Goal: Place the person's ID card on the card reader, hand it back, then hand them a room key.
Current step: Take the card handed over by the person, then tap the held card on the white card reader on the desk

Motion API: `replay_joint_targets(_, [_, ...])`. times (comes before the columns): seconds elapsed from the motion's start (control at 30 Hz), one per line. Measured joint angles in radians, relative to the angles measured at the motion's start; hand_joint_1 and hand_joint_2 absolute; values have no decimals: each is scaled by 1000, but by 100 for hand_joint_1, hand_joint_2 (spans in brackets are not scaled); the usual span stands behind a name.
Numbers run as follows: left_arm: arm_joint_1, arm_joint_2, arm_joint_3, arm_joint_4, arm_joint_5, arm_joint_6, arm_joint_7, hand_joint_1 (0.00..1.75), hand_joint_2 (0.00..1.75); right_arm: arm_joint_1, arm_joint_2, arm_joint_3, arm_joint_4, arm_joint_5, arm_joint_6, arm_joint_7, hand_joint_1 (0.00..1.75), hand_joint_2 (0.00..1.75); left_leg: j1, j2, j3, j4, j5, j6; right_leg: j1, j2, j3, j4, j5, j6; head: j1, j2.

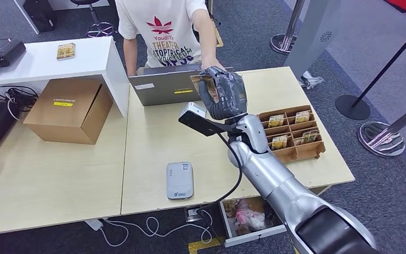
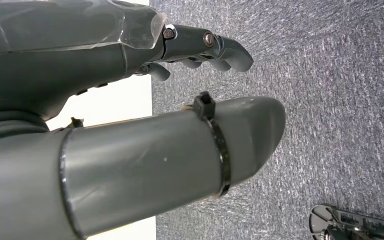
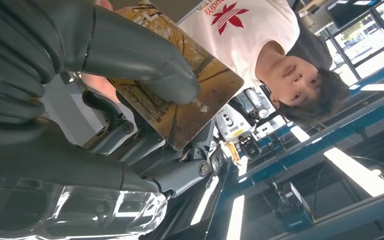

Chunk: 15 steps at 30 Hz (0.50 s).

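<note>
My right hand [image 1: 223, 92] is raised over the far edge of the wooden desk [image 1: 148, 153], pinching a key card [image 1: 201, 82] printed with yellow autumn trees. Up close, the thumb [image 3: 145, 60] presses on the card [image 3: 185, 105] with the darker fingers beneath it. The person in a white T-shirt [image 1: 164, 26] stands across the desk, one hand [image 1: 212, 64] reaching to the card's far edge; I cannot tell if it grips. A grey card reader [image 1: 180, 180] lies flat near the desk's front edge. My left hand [image 2: 105, 60] hangs over grey carpet, holding nothing, fingers apart from the thumb.
A brown tray [image 1: 317, 151] of similar key cards sits right of my right arm. A grey laptop [image 1: 164, 87] stands at the desk's far edge, beside a cardboard box [image 1: 68, 108] and a white shelf [image 1: 47, 61]. Barrier posts [image 1: 380, 135] stand on the right.
</note>
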Motion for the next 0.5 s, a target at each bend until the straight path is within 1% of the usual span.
replay_joint_targets(0.27, [0,0,0,0,6,6,0,0,0,-11,14,16,5,-2,9,0,175,175,0,0,0,0,0,0,0,0,0,0,0,0,0,0])
replay_joint_targets(0.5, [0,0,0,0,8,8,0,0,0,-20,31,21,15,-24,43,0,175,175,0,0,0,0,0,0,0,0,0,0,0,0,0,0])
